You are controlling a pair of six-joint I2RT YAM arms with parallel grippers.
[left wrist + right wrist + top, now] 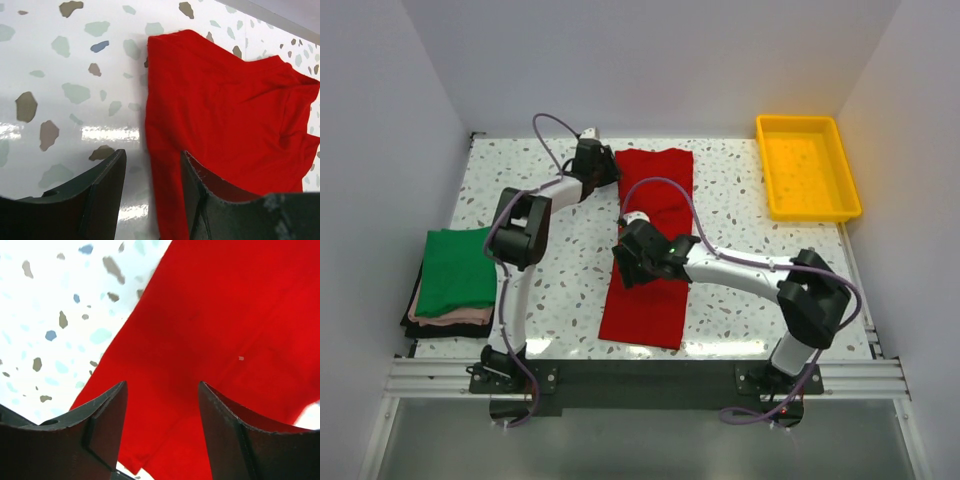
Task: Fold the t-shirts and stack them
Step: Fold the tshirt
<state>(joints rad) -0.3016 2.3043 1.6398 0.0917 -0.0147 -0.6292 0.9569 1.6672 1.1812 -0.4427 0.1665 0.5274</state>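
Note:
A bright red t-shirt [645,315] lies in a long strip down the middle of the speckled table. My left gripper [610,172] is at the strip's far left edge. Seen from the left wrist, it [152,170] is open and straddles the red t-shirt's [225,110] left edge, one finger over bare table and the other over cloth. My right gripper [623,268] hovers over the strip's middle left. From the right wrist, it [162,400] is open just above the red t-shirt [210,315], holding nothing. A folded dark green t-shirt [455,270] tops a pile at the left.
A yellow plastic tray [805,165] stands at the far right corner. Under the green shirt lie pinkish and black folded garments [445,318] near the table's left edge. White walls close in the table on three sides.

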